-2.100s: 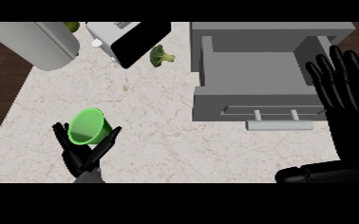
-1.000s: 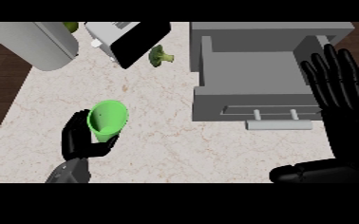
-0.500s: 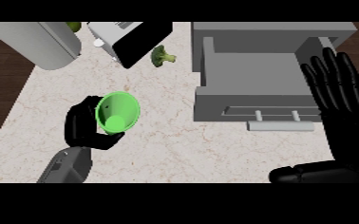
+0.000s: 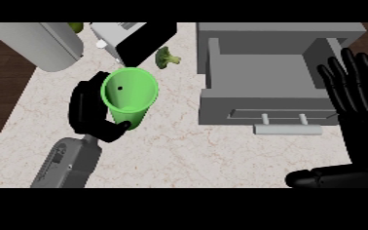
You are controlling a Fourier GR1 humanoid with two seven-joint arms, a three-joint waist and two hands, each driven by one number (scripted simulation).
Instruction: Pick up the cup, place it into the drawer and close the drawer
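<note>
Green cup [image 4: 130, 95] – in left hand [image 4: 92, 111] – fingers curled round it.

A: Where is the cup [image 4: 131, 97]?
B: Over the left half of the counter [image 4: 194, 151], within the curled left hand [image 4: 90, 109], left of the open drawer [image 4: 266, 73] and apart from it.
A: What lies behind the cup?
B: The broccoli [image 4: 167, 58], on the counter between the appliance [image 4: 133, 38] and the drawer.
A: And the right hand [image 4: 352, 97]?
B: At the right edge, beside the drawer's right wall.
</note>
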